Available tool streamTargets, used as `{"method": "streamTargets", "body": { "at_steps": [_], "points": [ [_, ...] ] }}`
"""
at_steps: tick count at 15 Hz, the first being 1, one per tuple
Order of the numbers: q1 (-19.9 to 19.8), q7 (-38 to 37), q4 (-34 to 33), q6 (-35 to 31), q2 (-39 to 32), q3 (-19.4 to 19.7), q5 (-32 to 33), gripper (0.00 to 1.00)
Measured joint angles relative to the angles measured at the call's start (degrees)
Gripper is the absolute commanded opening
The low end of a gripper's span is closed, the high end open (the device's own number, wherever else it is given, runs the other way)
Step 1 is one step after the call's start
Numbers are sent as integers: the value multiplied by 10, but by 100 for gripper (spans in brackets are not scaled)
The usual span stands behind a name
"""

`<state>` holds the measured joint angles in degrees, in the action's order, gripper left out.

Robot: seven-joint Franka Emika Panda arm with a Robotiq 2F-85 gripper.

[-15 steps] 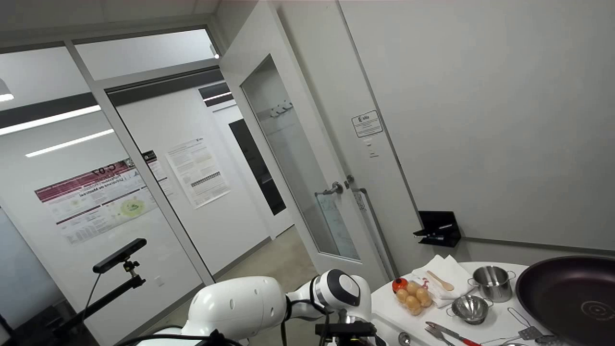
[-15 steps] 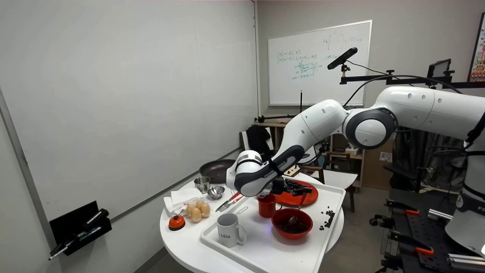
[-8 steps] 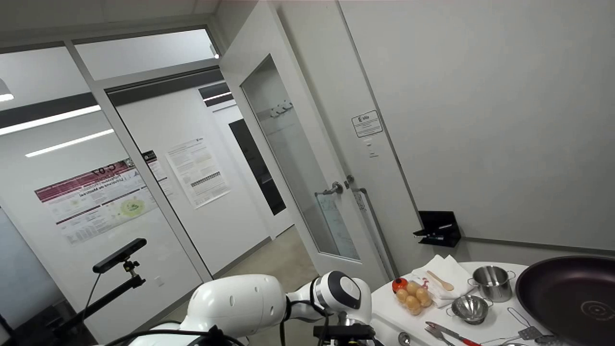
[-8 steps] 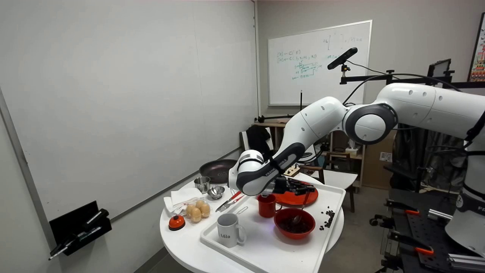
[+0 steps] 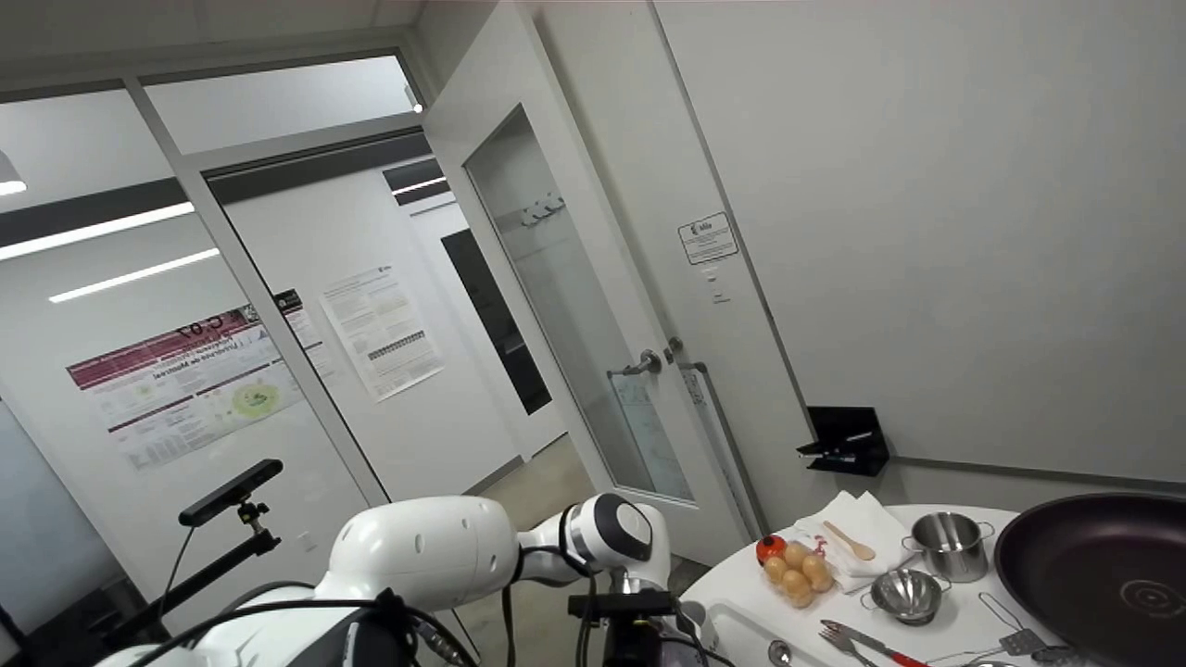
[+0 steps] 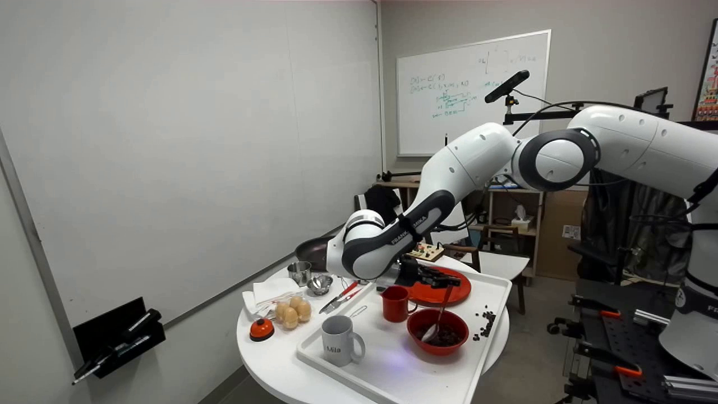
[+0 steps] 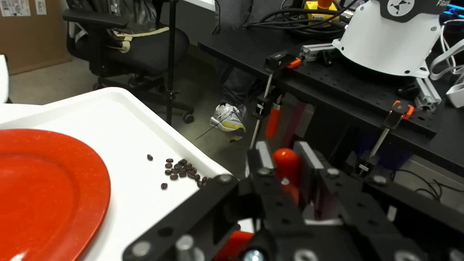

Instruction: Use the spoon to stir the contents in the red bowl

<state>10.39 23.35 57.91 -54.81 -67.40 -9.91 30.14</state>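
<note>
The end effector clasps the spoon by its red handle, the pads parted by just the handle's width. The spoon slants into the red bowl on the tray, its head inside with dark contents.

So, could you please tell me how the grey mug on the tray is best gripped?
I'd probably grip the grey mug by its handle, approaching from the side of the red bowl: the mug stands upright, and the handle sticks out that way.

Exterior views sharing table, wrist view facing base
</note>
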Motion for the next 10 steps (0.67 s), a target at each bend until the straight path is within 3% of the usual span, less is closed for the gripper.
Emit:
{"method": "streamTargets", "body": {
  "at_steps": [5, 10],
  "points": [
    [10, 0, 7, -12, 22, -15, 2, 9],
    [27, 0, 14, 10, 22, 24, 6, 9]
  ]
}}
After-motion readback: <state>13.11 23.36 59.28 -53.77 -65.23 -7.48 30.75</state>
